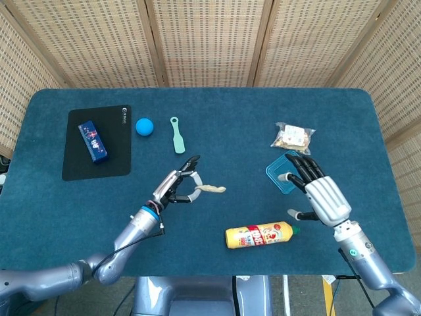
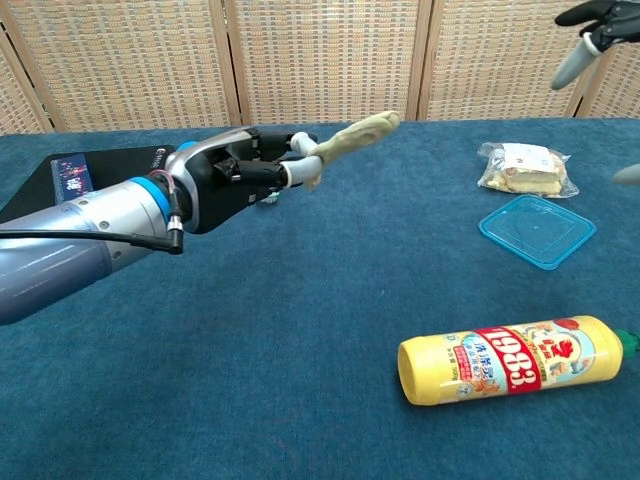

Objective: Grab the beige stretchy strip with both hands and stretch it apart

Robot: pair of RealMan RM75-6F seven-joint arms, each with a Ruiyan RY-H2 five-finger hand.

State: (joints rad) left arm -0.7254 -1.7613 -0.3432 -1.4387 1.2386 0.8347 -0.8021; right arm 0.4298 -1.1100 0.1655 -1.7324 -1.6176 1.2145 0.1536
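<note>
The beige stretchy strip [image 1: 212,189] [image 2: 356,136] is lifted off the table, one end pinched in my left hand [image 1: 176,187] [image 2: 240,172], the free end sticking out toward the right. My right hand [image 1: 317,193] hovers open over the right side of the table with fingers spread, well apart from the strip. In the chest view only its fingertips [image 2: 588,30] show at the top right corner.
A yellow bottle [image 1: 261,234] [image 2: 507,359] lies at the front centre. A clear blue lid [image 1: 283,172] [image 2: 537,229] and a snack bag [image 1: 294,137] [image 2: 523,167] sit right. A black mat [image 1: 79,160] with a blue box [image 1: 92,140], a blue ball [image 1: 145,126] and a green brush [image 1: 177,135] lie far left.
</note>
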